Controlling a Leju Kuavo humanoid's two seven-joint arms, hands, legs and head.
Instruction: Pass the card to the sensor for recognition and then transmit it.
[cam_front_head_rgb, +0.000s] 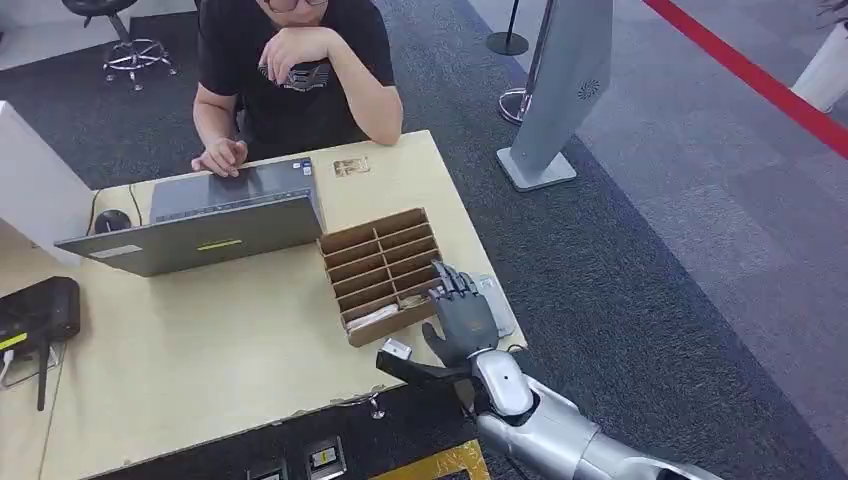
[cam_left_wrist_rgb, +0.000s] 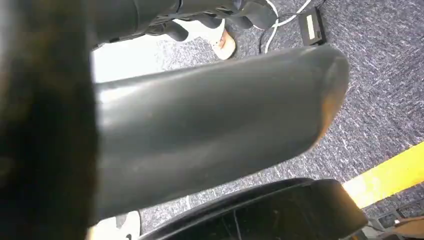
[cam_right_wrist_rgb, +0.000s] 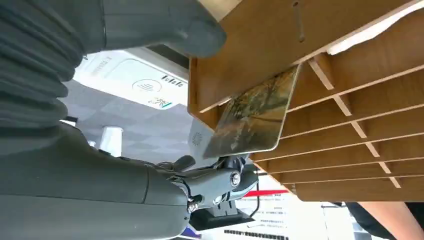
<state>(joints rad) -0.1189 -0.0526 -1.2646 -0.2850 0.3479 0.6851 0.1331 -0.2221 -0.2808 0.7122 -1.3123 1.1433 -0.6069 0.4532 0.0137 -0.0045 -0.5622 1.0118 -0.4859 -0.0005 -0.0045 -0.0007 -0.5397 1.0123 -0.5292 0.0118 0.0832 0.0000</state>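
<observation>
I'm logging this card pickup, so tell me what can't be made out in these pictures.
- Card: the head view shows it beside the right hand, its picture too small to make out.
- Sensor: half covered by that hand in the head view.
- Left hand: out of sight in the head view.

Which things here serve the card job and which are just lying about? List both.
Job:
glossy picture-printed card
brown wooden slotted rack holding it
white flat sensor pad
right hand, at the rack

Lying about:
grey open laptop
black mouse
black box with antennas
grey floor-standing kiosk
</observation>
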